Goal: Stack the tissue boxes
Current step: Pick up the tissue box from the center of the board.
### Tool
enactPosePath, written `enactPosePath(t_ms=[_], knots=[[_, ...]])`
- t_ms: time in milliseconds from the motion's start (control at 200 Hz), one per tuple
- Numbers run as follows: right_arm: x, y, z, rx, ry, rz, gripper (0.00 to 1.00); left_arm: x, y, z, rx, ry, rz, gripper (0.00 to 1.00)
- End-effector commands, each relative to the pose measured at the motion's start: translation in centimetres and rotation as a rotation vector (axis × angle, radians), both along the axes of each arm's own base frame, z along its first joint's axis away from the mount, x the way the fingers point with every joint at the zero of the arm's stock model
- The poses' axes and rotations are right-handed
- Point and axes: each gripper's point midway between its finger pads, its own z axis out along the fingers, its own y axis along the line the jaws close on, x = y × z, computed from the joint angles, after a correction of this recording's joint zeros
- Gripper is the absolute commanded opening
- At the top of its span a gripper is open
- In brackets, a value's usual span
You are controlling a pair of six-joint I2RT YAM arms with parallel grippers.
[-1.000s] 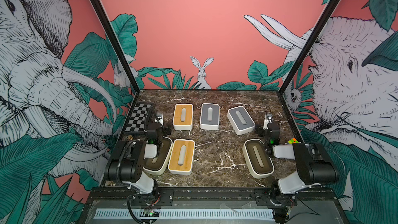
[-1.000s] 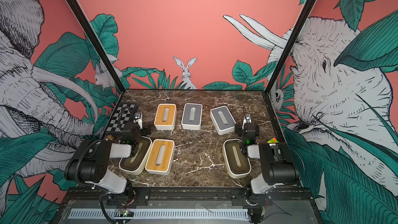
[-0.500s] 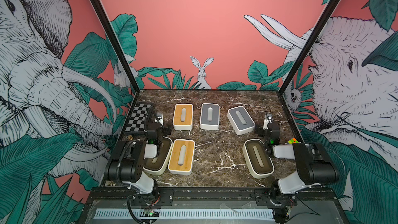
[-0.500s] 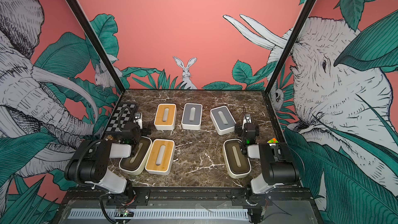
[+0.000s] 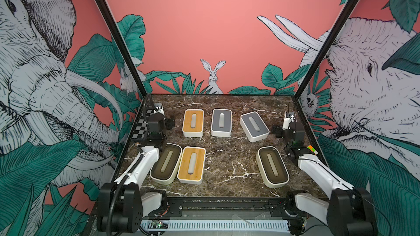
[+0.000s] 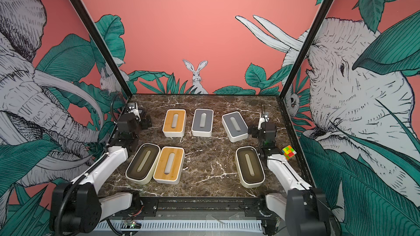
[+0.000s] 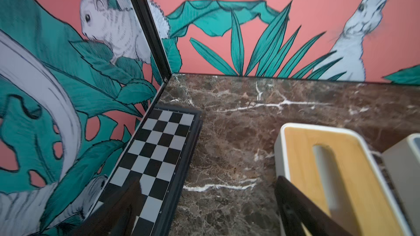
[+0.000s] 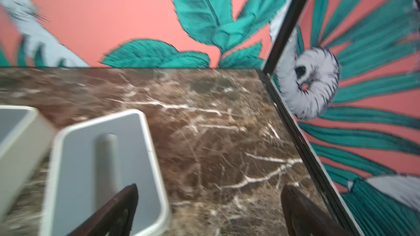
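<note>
Six tissue boxes lie singly on the marble table [image 5: 227,155]. The back row holds a bamboo-lidded box [image 5: 193,122] [image 6: 174,122], a grey box [image 5: 221,122] [image 6: 202,122] and an angled grey box [image 5: 254,126] [image 6: 235,126]. In front lie a dark-lidded box [image 5: 167,163], a bamboo box [image 5: 192,165] and another dark-lidded box [image 5: 272,166]. My left gripper [image 5: 169,122] [image 7: 208,181] is open and empty, between the checkered board and the back bamboo box [image 7: 354,166]. My right gripper [image 5: 276,131] [image 8: 210,187] is open and empty, just right of the angled grey box [image 8: 102,166].
A checkered board [image 5: 142,126] [image 7: 156,155] lies along the left wall. A small multicoloured cube [image 6: 289,152] sits by the right wall behind the right arm. Walls close in the table on three sides. Bare marble lies between the front boxes.
Both wrists have lifted and shifted slightly toward the back of the table. The boxes have not moved.
</note>
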Motion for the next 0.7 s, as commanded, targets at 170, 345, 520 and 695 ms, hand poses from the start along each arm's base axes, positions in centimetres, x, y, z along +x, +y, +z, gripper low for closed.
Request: enactPosePath(t_ms=[170, 345, 520, 695], knots=[[-3.9, 12.5, 0.8, -0.015, 0.276, 0.461, 0.98, -10.9, -7.5, -4.3, -0.106, 0.5, -0.124, 0.87], [-4.7, 16.1, 1.6, -0.008, 0.302, 0.554, 0.98, -16.1, -12.5, -6.4, -0.089, 0.746, -0.341, 0.82], [-7.4, 18.6, 0.3, 0.046, 0.353, 0.655, 0.98, -19.1, -14.2, -10.3, -0.029, 0.937, -0.374, 0.79], [-11.9, 22.0, -1.4, 0.028, 0.392, 0.838, 0.98, -20.0, -16.2, -11.4, -0.121, 0.913, -0.369, 0.8]])
